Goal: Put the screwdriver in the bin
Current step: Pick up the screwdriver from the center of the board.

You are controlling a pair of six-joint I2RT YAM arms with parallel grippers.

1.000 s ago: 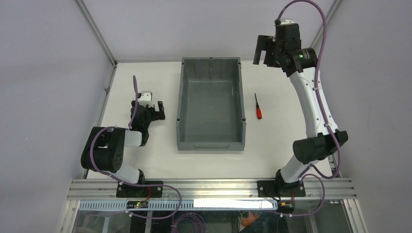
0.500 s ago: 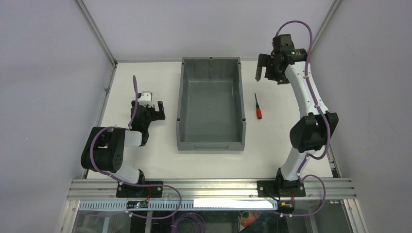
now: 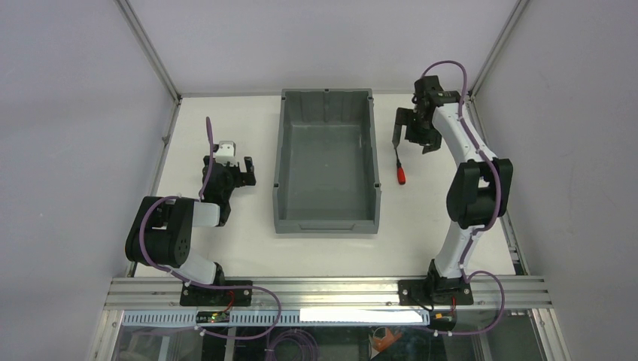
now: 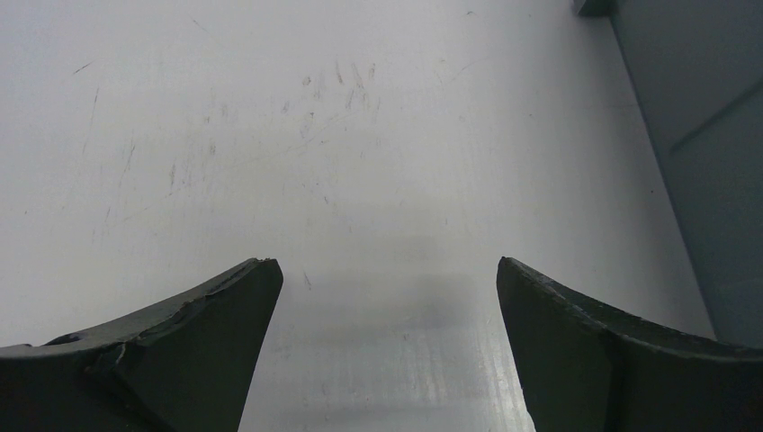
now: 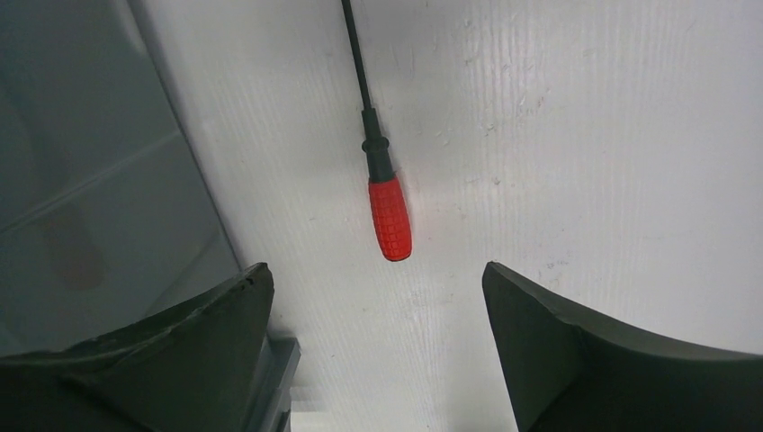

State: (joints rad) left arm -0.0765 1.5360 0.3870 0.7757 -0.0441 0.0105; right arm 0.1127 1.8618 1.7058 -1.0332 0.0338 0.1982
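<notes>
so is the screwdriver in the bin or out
Out. The screwdriver lies flat on the white table, just right of the bin, outside its wall. The right gripper hovers open above it.

Matt grey plastic bin (image 3: 326, 159) — screwdriver (image 5: 381, 183) grip red, knurled plastic — scuffed white table (image 4: 270, 135).

Shining bright and even from overhead in the top view, leaving only faint, soft-edged shadows on the white table (image 3: 248, 252). Throwing a dull sheen and a smeared grey shadow low in the left wrist view, between the dark, underexposed left fingers (image 4: 180, 360). Rendering the screwdriver (image 5: 389, 216) crisply in the right wrist view, softening the right fingers (image 5: 585, 360) at the bottom edge, reflecting hazily off the bin (image 5: 90, 180).
</notes>
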